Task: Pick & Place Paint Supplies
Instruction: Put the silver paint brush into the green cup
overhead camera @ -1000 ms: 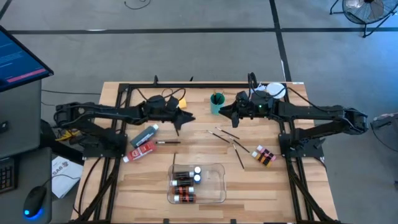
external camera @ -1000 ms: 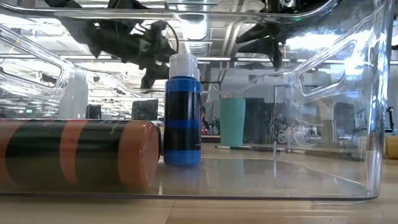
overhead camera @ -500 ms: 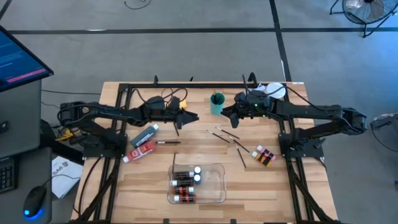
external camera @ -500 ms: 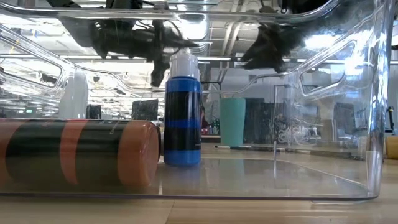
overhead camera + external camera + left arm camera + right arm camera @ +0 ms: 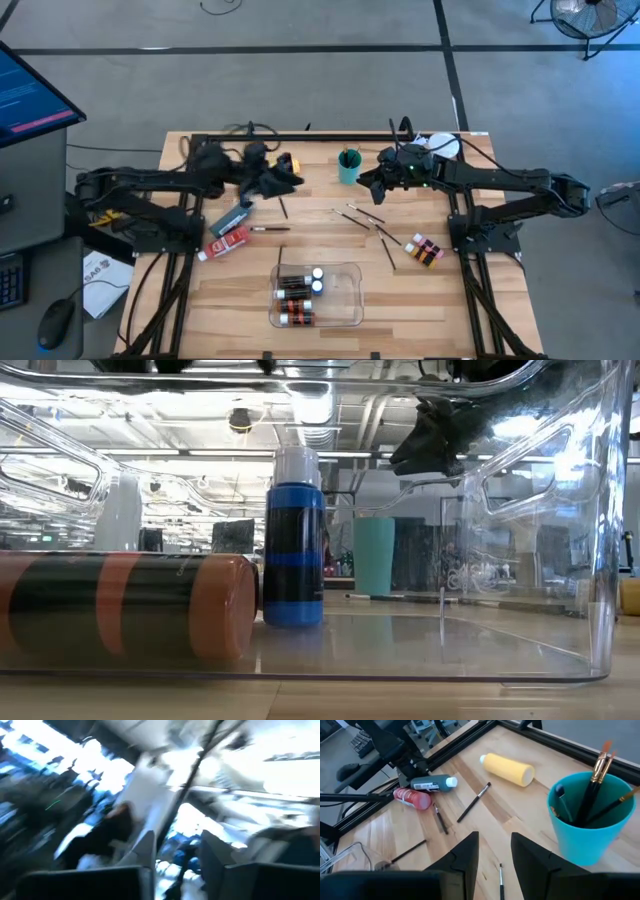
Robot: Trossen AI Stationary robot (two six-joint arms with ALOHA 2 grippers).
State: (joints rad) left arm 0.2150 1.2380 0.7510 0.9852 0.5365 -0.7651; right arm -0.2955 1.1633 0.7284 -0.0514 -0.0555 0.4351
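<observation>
Some bottles [image 5: 297,290] already lie in the tray [image 5: 350,300]; brushes [image 5: 365,222] and tubes [image 5: 232,222] wait on the table [image 5: 440,300]. Right gripper [image 5: 365,183] open, empty; the left I cannot tell

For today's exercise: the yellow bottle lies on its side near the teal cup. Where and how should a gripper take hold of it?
Grip the yellow bottle across the middle of its round body, coming down from above with the fingers on either side of its long axis. It lies flat on the table, apart from the teal cup, so its flanks are free.
</observation>
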